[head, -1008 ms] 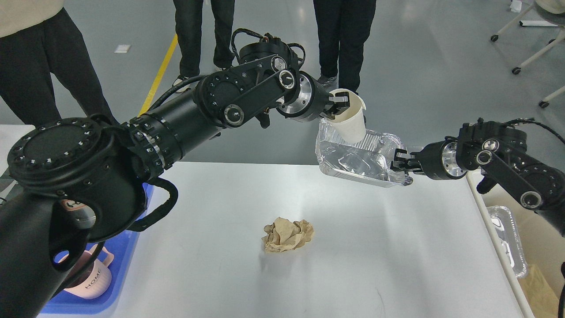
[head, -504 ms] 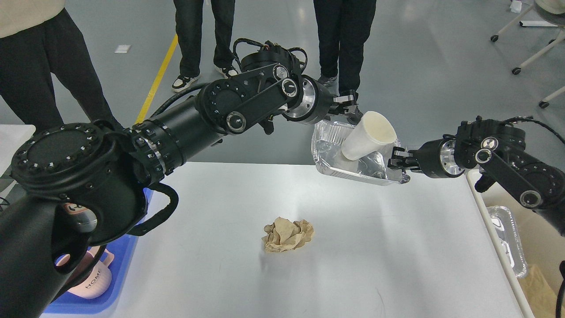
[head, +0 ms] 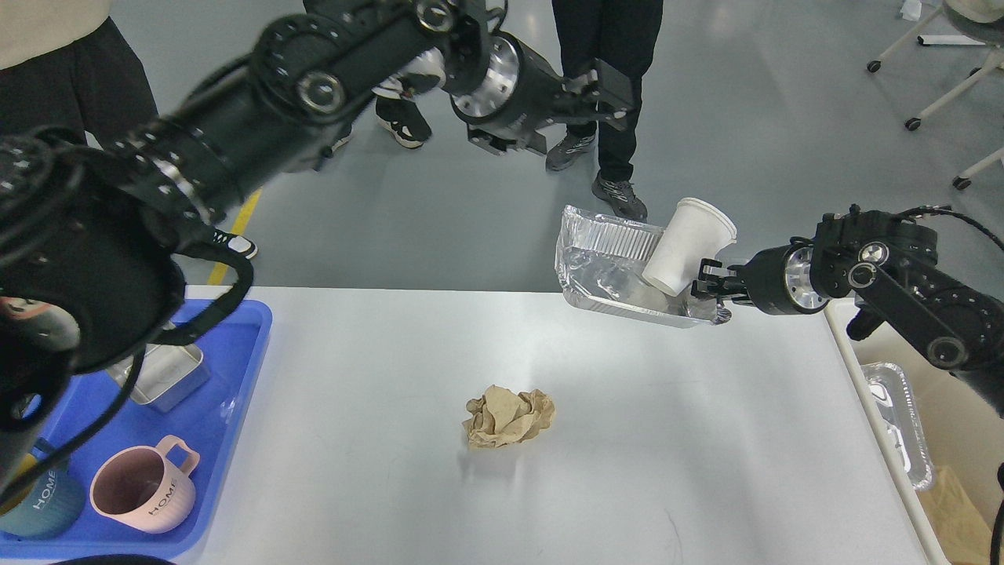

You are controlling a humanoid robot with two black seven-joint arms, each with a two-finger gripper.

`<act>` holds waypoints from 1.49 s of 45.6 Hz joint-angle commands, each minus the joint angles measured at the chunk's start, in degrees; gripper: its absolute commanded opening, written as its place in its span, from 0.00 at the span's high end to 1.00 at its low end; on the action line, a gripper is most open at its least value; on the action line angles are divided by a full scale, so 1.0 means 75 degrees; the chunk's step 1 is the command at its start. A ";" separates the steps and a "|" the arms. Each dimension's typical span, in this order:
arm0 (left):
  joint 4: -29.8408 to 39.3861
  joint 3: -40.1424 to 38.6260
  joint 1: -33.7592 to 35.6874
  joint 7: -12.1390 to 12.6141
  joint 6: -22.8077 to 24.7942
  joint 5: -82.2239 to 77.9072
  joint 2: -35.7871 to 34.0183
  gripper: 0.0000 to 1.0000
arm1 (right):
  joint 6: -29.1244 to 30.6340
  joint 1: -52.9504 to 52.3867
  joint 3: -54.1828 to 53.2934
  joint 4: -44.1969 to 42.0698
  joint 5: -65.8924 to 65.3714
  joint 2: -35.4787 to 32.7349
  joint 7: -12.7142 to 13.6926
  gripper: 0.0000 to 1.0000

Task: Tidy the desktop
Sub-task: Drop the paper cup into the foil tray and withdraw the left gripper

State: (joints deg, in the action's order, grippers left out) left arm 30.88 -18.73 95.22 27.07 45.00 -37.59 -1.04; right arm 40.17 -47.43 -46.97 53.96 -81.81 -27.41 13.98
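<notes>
Counter (head: 627,439): the large white desktop fills the lower middle of the view, with a blue tray at its left end and a cream bin just past its right edge.
Foil tray (head: 604,275): held tilted above the counter's far edge, open side turned toward the camera.
Foil tray contents: one white paper cup (head: 690,245) leaning inside against the right end, mouth up and to the right, rising above the rim.
Right pincer (head: 710,284): pinching the foil tray's right rim — fingers pressed onto the edge just beside the cup's base.
Left pincer (head: 608,86): raised high over the floor beyond the counter, well apart from the foil tray; seen dark against a bystander's trousers, its fingers spread open.
Crumpled brown paper (head: 508,416): lying loose near the middle of the counter, touching nothing else.
Blue tray (head: 235,392): holds a pink mug (head: 145,490) marked HOME, a teal mug (head: 39,502) at the near left corner, and a small metal box (head: 165,375) farther back.
Bin (head: 965,439): a second foil tray (head: 902,424) rests along its left side — some brown paper (head: 953,510) lies nearer the camera.
</notes>
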 commanded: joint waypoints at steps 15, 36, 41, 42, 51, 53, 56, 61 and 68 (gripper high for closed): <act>0.3954 0.0177 -0.1584 -0.0012 0.1334 -0.0015 -0.6702 0.04 | 0.0011 0.0030 -0.0007 0.0025 0.0010 0.0022 -0.0013 1.00; 0.4366 -0.2999 -0.5805 -0.0563 0.0235 -0.0038 -0.7268 0.04 | 0.0011 0.0113 -0.0007 0.0036 -0.0002 0.0069 -0.0013 1.00; 0.4378 -0.3010 -0.5946 -0.0598 0.0129 -0.0050 -0.7198 0.04 | 0.0000 0.0124 -0.0007 0.0036 -0.0002 0.0069 -0.0013 1.00; 0.4378 -0.3022 -0.5969 -0.0598 0.0129 -0.0050 -0.7209 0.04 | 0.0000 0.0124 -0.0007 0.0036 0.0010 0.0069 -0.0013 1.00; 0.4600 -0.3115 -0.5970 -0.0458 0.0328 0.0044 -0.7478 0.05 | 0.0011 0.0124 0.0005 0.0036 -0.0002 0.0092 -0.0013 1.00; 0.4892 -0.3267 -0.5970 -0.0422 0.0468 0.0067 -0.7724 0.05 | 0.0011 0.0124 0.0005 0.0036 -0.0002 0.0104 -0.0013 1.00; 0.5349 -0.3432 -0.5993 -0.0270 0.0901 0.0265 -0.8332 0.05 | 0.0011 0.0148 0.0005 0.0036 -0.0002 0.0127 -0.0013 1.00; 0.5877 -0.3444 -0.6005 -0.0141 0.1334 0.1015 -0.9586 0.07 | 0.0011 0.0229 0.0005 0.0036 -0.0014 0.0197 -0.0013 1.00; 0.6054 -0.3409 -0.6016 -0.0270 0.1334 0.1333 -1.0783 0.08 | 0.0011 0.0241 0.0005 0.0025 -0.0037 0.0326 -0.0013 1.00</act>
State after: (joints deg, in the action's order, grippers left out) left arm 75.60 -44.53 50.20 25.93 54.83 -28.79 -76.31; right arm 40.26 -45.71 -46.95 54.18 -81.95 -25.63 13.88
